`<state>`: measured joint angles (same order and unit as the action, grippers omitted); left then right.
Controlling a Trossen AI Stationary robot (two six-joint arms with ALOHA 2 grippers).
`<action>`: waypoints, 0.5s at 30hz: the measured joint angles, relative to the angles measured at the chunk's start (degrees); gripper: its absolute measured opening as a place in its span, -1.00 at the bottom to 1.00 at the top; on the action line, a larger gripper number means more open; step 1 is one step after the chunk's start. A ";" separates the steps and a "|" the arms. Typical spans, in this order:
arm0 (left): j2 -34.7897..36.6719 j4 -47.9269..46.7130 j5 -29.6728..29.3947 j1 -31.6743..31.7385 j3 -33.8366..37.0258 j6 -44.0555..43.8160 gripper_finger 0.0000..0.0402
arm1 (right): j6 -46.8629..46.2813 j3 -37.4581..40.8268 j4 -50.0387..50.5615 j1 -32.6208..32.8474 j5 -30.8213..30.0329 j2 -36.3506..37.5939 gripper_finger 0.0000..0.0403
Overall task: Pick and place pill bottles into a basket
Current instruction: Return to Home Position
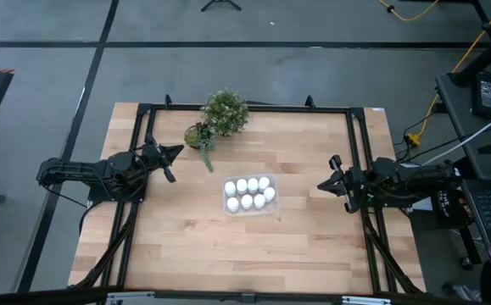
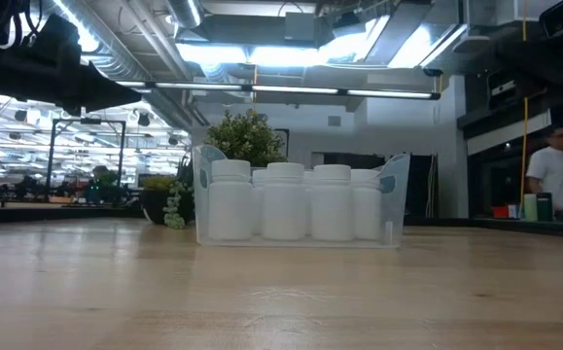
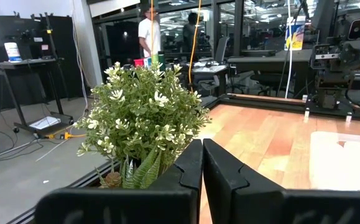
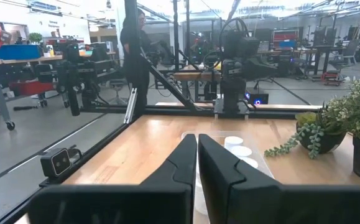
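Left gripper (image 3: 202, 144), two dark fingers pressed tip to tip, facing a small potted green plant (image 3: 143, 121) with white-flecked leaves.
Light wooden table (image 3: 260, 134) beyond the plant; dark right arm (image 3: 330, 68) at the table's far side; person in a white shirt (image 3: 147, 32) in the room behind.

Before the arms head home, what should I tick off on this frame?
1. All pill bottles in the basket: ok, eight inside, none loose on the table.
2. Bottles upright: ok.
3. Left gripper empty: ok, shut, beside the plant.
4. Right gripper empty: ok, shut, to the right of the basket and apart from it.
5. Plant standing: ok.
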<state>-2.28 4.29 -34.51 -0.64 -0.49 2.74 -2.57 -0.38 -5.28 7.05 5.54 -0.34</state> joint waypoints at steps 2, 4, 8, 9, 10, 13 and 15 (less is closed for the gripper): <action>0.00 0.00 0.01 0.00 0.00 0.00 -0.97 | 0.00 0.00 0.02 -0.02 0.00 0.00 -0.89; 0.00 0.00 0.01 0.00 0.00 0.00 -0.98 | 0.00 0.00 0.00 -0.01 0.00 0.00 -0.89; -0.02 0.00 0.01 0.00 0.00 0.00 -0.98 | 0.00 0.00 0.02 -0.02 0.02 0.00 -0.89; 0.00 0.00 0.00 -0.01 0.00 0.00 -0.98 | 0.00 0.00 0.02 -0.01 0.01 0.00 -0.89; 0.00 0.00 0.00 0.00 0.00 0.00 -0.98 | 0.00 0.00 0.00 0.00 0.01 0.00 -0.89; 0.00 0.00 -0.01 -0.01 0.00 0.00 -0.97 | 0.00 0.00 0.02 -0.02 0.00 0.00 -0.89; 0.00 0.00 0.01 0.00 0.00 0.00 -0.96 | 0.00 0.00 0.02 -0.02 0.02 0.00 -0.89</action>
<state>-2.28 4.29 -34.50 -0.64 -0.49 2.75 -2.57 -0.38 -5.26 7.03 5.56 -0.34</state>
